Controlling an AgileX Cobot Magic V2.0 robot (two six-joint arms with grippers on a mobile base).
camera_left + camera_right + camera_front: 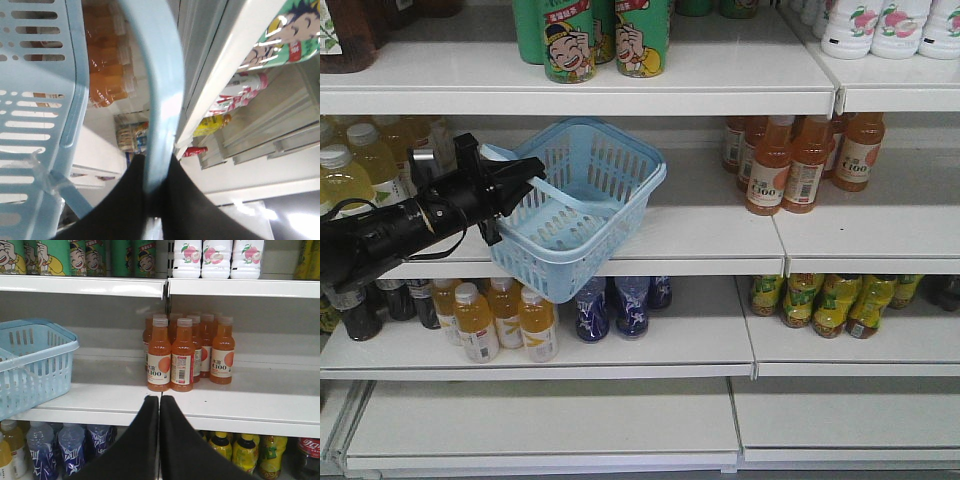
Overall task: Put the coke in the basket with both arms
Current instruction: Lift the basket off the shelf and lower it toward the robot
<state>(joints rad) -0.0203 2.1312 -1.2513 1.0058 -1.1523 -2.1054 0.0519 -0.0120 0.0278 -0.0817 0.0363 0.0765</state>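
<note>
One handle (160, 100): pinched tight in the left gripper (155, 160), running up between its black fingers.
Right gripper (159, 399): fingers pressed together on nothing, low before the middle shelf (240, 407), basket off to its left.
Basket (645, 195): tilted, hung over that shelf's front edge, touching the left gripper through the handle alone.
Orange bottles (190, 355): farther back, well apart from the basket.

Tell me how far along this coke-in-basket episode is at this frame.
Done: left gripper grips the handle of the tilted basket. In hand: right gripper, shut and empty, faces orange bottles. Left: fetch coke; basket looks empty.
</note>
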